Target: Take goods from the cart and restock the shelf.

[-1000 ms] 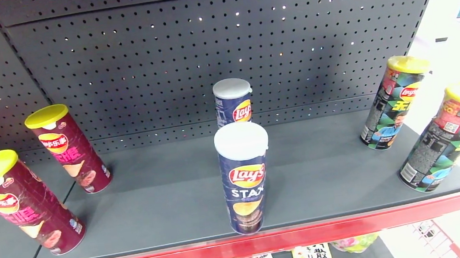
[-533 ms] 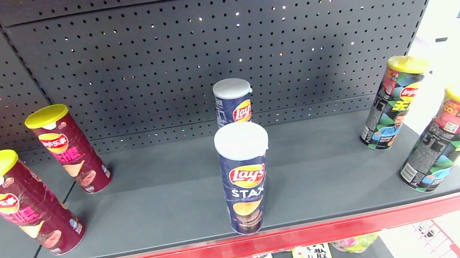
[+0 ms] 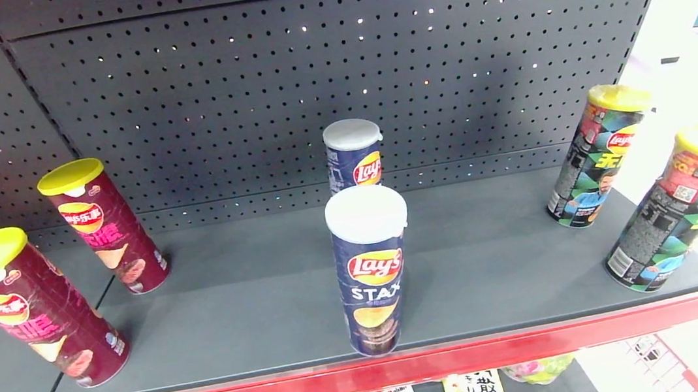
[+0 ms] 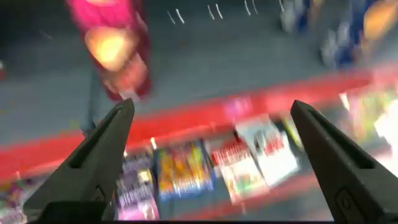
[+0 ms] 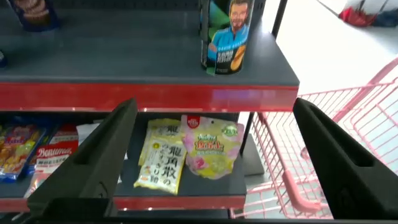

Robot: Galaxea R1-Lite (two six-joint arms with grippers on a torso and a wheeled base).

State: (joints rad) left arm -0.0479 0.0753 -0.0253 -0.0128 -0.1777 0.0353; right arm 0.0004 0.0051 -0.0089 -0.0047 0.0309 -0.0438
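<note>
Both pincers stand released, with nothing between the fingers. My left gripper [image 4: 211,104] faces a maroon can [image 4: 115,50], too blurred for me to make out its label. My right gripper [image 5: 214,102] is near the pink cart [image 5: 323,134], which the edge cuts off. On the shelf [image 3: 255,298], the front blue chip can [image 3: 371,272] hides the lower part of the rear blue can [image 3: 353,154].

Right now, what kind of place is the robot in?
Most likely a retail store aisle, or a mock-up: a pegboard-backed shelf with a red front edge holding chip cans, snack packets on the tier below, and a pink wire shopping cart beside it.
</note>
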